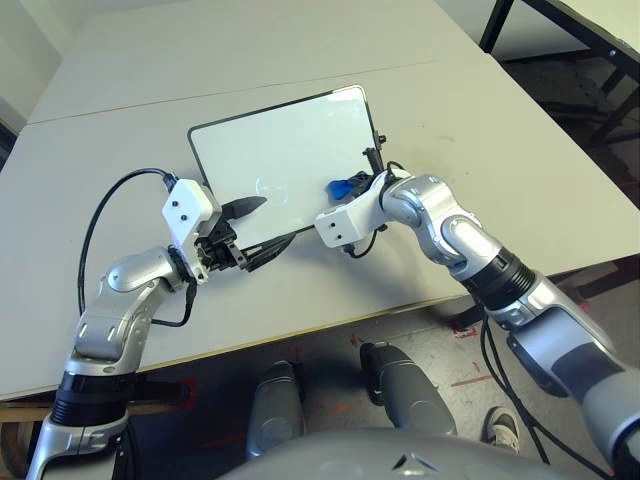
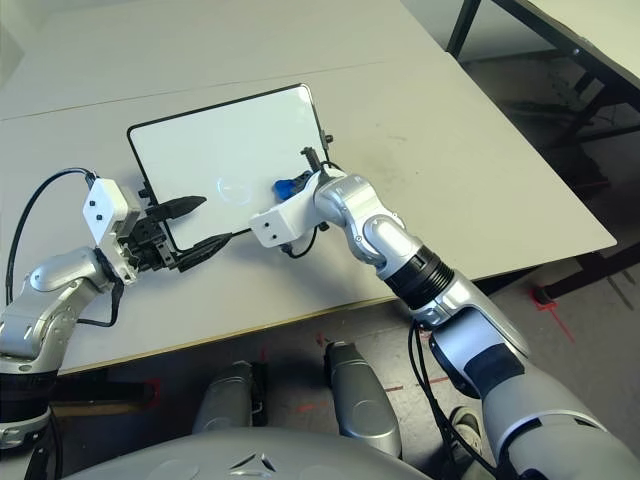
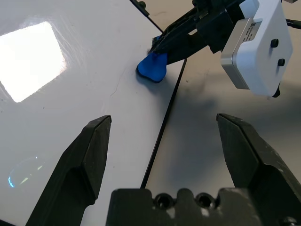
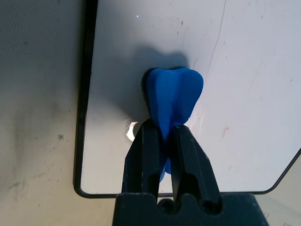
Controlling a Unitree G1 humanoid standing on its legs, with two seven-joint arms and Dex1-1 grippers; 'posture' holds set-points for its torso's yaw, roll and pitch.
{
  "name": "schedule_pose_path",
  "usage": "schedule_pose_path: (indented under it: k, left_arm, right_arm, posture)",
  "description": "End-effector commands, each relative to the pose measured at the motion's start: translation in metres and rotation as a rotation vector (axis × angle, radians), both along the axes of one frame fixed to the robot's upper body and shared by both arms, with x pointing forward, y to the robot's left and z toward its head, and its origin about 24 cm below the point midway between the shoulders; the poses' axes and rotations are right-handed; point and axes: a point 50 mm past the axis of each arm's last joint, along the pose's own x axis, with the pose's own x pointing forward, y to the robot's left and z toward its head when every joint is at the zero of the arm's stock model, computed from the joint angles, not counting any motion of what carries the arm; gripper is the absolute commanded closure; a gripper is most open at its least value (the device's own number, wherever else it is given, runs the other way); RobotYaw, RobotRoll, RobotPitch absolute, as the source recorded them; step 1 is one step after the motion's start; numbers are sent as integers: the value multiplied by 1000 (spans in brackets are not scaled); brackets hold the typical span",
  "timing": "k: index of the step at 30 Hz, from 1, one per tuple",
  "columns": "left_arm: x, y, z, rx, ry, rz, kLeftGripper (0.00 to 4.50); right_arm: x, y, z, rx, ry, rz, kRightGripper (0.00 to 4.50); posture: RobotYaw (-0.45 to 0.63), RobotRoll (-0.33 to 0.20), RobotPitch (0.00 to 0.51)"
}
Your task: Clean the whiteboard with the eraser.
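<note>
- Whiteboard: mostly white; faint red flecks and dark specks left near the eraser
- Eraser: over the board, about 4 o'clock from its centre, pinched in right gripper (contact with surface unclear)
- Left gripper: fingers wide, empty, about 7 o'clock
- Progress, judged: grasp done, wiping unfinished; share already wiped cannot be told

Lab or workshop; bare worktable, metal-framed bench.
</note>
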Motion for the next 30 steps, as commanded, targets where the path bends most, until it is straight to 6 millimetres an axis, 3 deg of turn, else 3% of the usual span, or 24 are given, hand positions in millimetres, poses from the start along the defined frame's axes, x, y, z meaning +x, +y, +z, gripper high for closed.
schedule_pose_path:
  k: [1,7,12,22,30]
  left_arm:
    - [-2,1,2,15,-12,2,0]
    - [-2,0,2,11,-14,0,0]
    - [4,-3,1,3,-20,-12,0]
    - [14,-11,0,-13,-29,-42,0]
    - [14,-9,2,-16,-38,-38,0]
  right_arm:
    - [-2,3,-17,-34,66,12,4376]
    - [3,-9,-14,-41,52,-39,4376]
    - [4,-31,-4,-40,52,-94,4376]
    - [-8,-90,33,-24,88,-268,4377]
    - [-6,-141,75,178,214,-516,4380]
  posture:
    - [-21,0,153]
    - [-21,0,153]
    - [-60,0,139]
    - [-119,0,133]
    - [-129,0,136]
